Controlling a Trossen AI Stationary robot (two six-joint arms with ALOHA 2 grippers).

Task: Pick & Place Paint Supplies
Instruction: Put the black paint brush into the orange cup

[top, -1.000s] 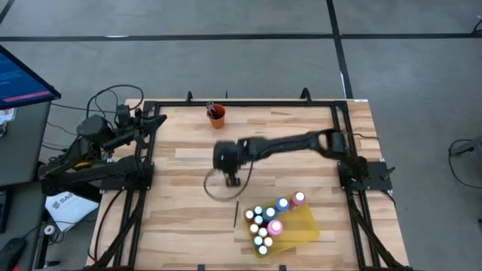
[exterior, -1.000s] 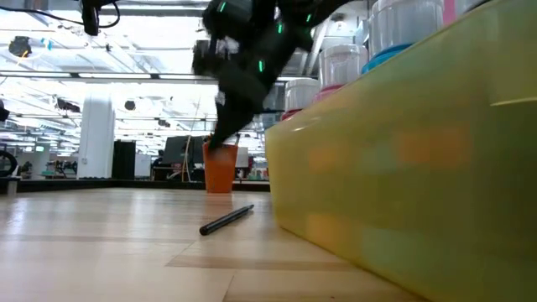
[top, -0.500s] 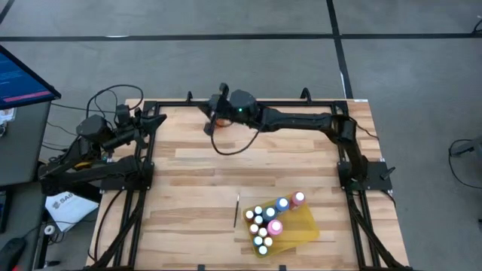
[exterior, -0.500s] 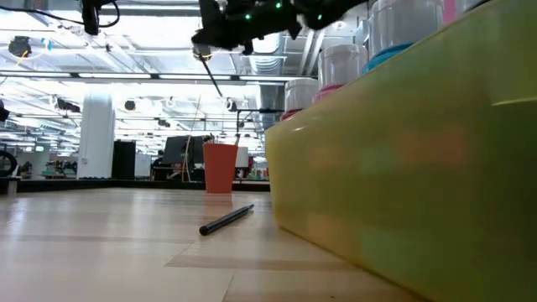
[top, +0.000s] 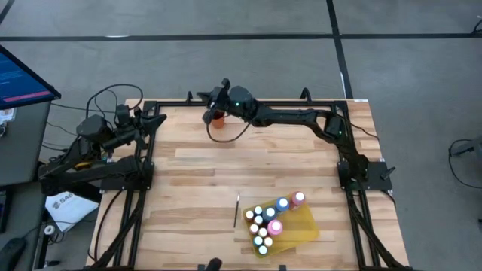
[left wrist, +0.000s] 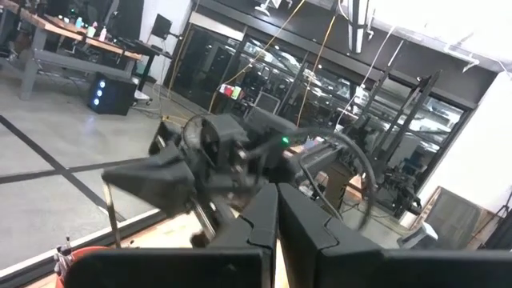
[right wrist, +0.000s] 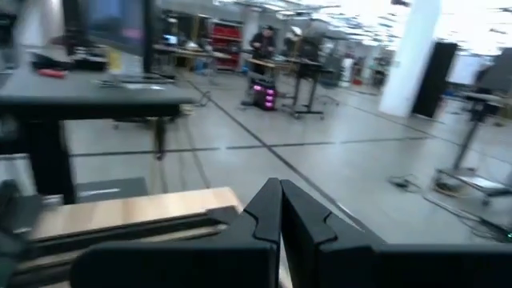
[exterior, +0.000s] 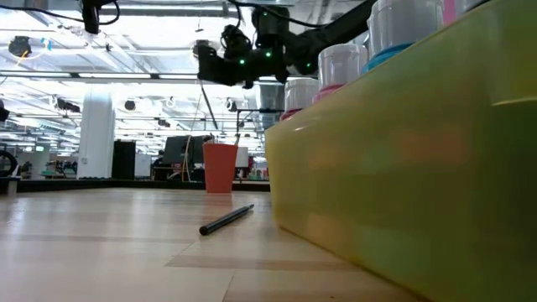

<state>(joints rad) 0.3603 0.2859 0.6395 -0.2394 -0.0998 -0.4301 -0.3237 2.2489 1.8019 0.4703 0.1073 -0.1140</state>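
Observation:
My right gripper (top: 212,104) hovers at the table's far edge over the small orange cup (top: 218,117), shut on a thin dark paintbrush (exterior: 203,101). The left wrist view shows that brush (left wrist: 110,214) hanging above the cup's rim (left wrist: 84,254). A second paintbrush (top: 236,209) lies flat on the table beside the yellow tray (top: 305,226), which carries several white-capped paint bottles (top: 265,223). My left gripper (left wrist: 278,220) is shut, parked off the table's left side. My right gripper pinches the paintbrush by its upper end (left wrist: 107,188) between the two fingers, which reach out level toward the table's left. The brush is lifted clear and hangs nearly upright below the fingers, its lower end above the orange cup.
The orange cup stands near the far edge and has other brushes in it. The tray with bottles sits at the near right. In the low view the tray's wall (exterior: 403,168) fills the right half. Bare wood lies between cup and tray.
My right gripper has risen from the middle of the table and swung to the far edge, ending over the orange cup. It carried the paintbrush along, lifted clear and now hanging nearly upright. The other brush and the tray stayed put.

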